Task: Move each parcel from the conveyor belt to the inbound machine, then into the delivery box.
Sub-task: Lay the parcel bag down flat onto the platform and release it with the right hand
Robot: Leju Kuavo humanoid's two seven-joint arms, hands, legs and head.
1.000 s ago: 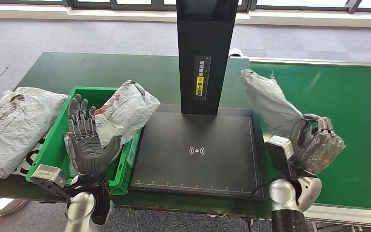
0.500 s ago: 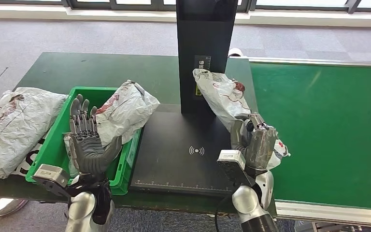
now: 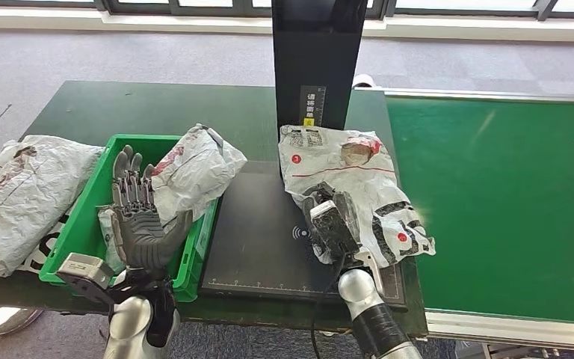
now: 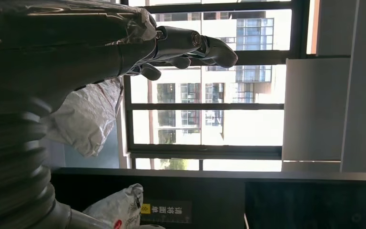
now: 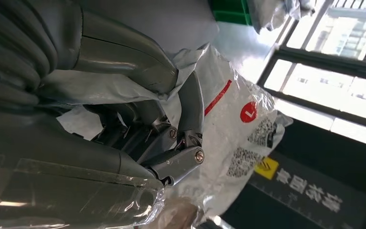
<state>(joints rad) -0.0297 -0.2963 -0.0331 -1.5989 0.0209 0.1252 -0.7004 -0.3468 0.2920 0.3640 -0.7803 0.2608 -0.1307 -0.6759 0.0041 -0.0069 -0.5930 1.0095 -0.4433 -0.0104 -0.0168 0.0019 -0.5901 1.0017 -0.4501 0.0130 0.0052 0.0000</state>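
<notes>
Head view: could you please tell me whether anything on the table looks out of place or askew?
Yes. A crumpled white plastic parcel leans over the green plastic box's rim rather than inside, overhanging the black scanner plate. Another white parcel lies outside, left of the box.

The inbound machine (image 3: 299, 232) is set at the table's (image 3: 119, 105) middle, its post (image 3: 318, 75) rising at the back. A parcel (image 3: 351, 179) is held above its plate by the right hand (image 3: 332, 224). The delivery box (image 3: 90, 217) is placed to its left, a parcel (image 3: 194, 168) resting in it and the left hand (image 3: 138, 217) raised over it. Another parcel (image 3: 22, 194) is found further left; the conveyor belt (image 3: 508, 194) is placed to the right
</notes>
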